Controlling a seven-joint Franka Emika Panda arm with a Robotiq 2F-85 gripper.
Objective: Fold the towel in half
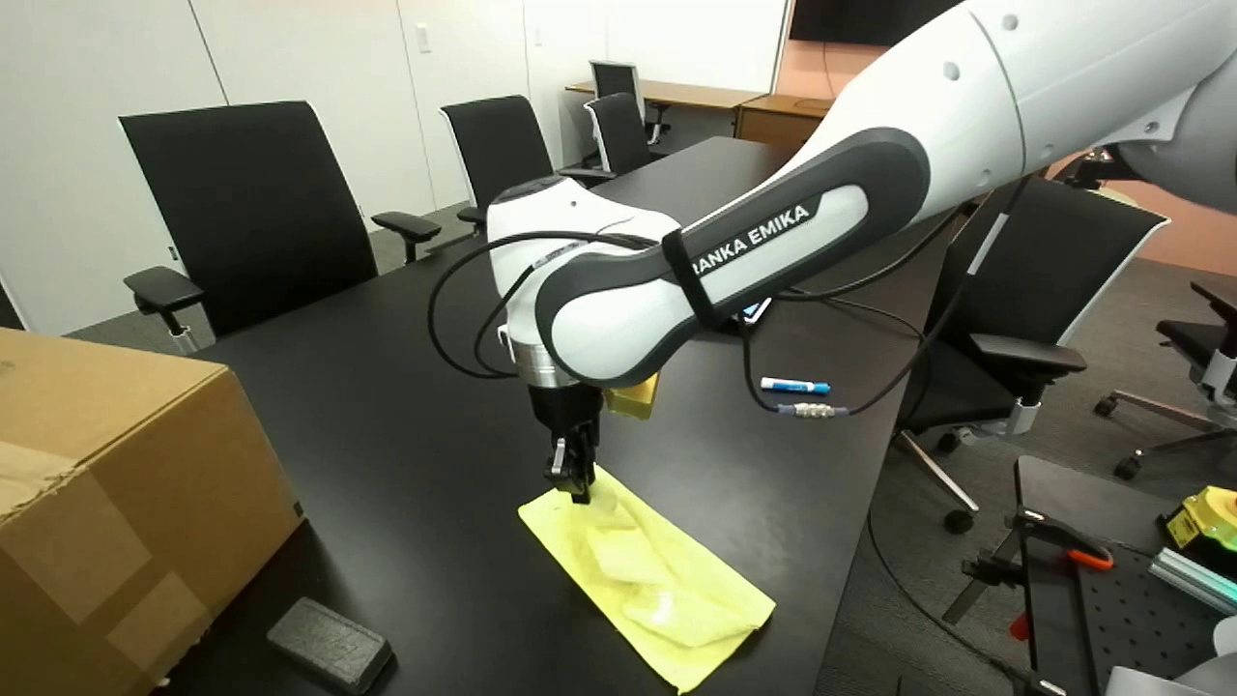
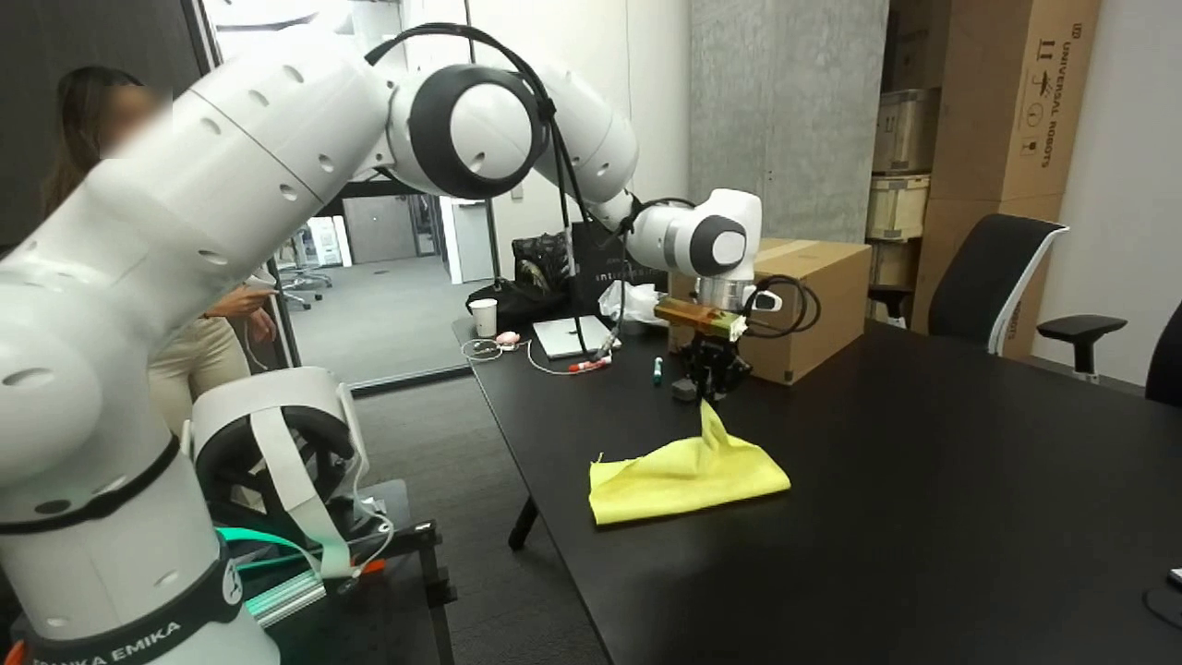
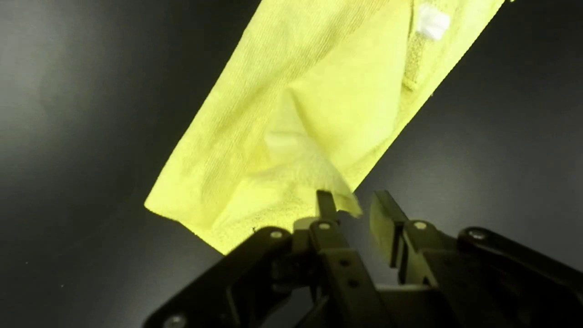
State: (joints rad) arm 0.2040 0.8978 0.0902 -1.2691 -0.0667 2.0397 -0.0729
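A yellow towel lies on the black table as a folded strip in both exterior views [image 1: 667, 590] [image 2: 665, 485]. In the wrist view, the towel [image 3: 237, 123] has loose, wrinkled upper layers and a white tag. One bit of it stands up as a thin peak under my gripper [image 2: 705, 395]. My gripper [image 1: 580, 495] points down over the towel's far end. In the wrist view, my gripper [image 3: 353, 200] has its fingers apart. The peak's tip reaches by the left finger into the gap, with space left before the right finger. Whether the left finger touches it is unclear.
A large cardboard box [image 1: 145, 503] stands on the table [image 2: 886, 517], also seen in an exterior view [image 2: 813, 296]. A dark grey block [image 1: 330, 643] lies near the box. A blue marker [image 1: 794, 386] lies near the table's edge. Chairs stand around the table.
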